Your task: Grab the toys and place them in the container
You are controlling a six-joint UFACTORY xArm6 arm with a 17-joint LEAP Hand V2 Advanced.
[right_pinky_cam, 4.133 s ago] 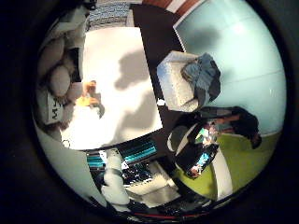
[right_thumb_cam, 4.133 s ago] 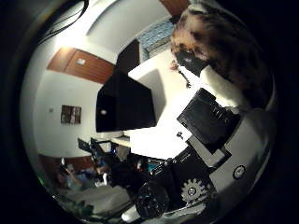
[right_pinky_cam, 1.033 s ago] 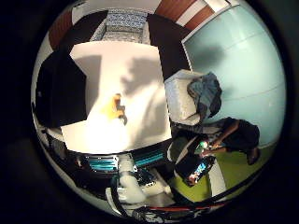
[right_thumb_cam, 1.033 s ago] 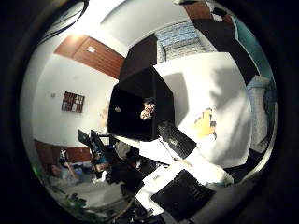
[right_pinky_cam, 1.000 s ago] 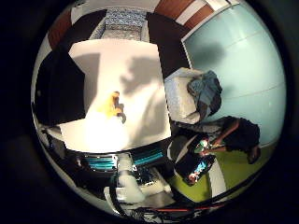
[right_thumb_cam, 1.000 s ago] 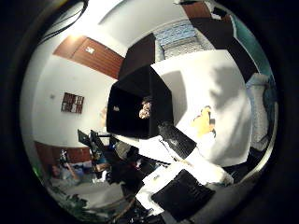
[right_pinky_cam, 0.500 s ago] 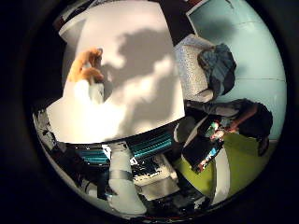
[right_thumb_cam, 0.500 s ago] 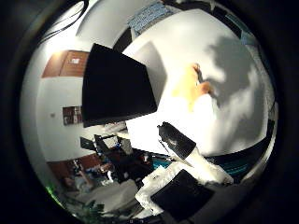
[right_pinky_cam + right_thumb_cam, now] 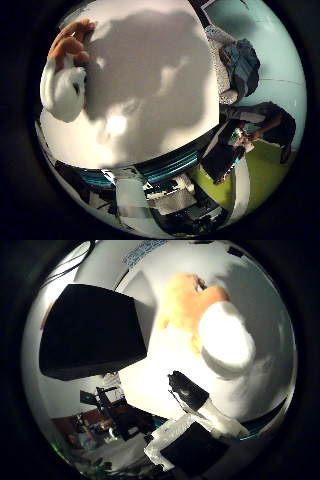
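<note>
An orange and white plush toy lies on the white table, close under my palm and large in both views. Its white part shows beside its orange part in the little finger side view. The black container stands on the table beside the toy, a short gap away; its inside is hidden. My right hand hangs over the toy, one black-tipped finger reaching out straight and holding nothing. The hand's shadow falls across the tabletop.
The table's edge runs near the arm's base. Off the table stands a pale armchair with dark clothing on it, with green floor further round.
My palm has come down toward the table, and the plush toy now looks much bigger and closer. The container has slipped toward the edge of the thumb side view. The toy itself has not moved.
</note>
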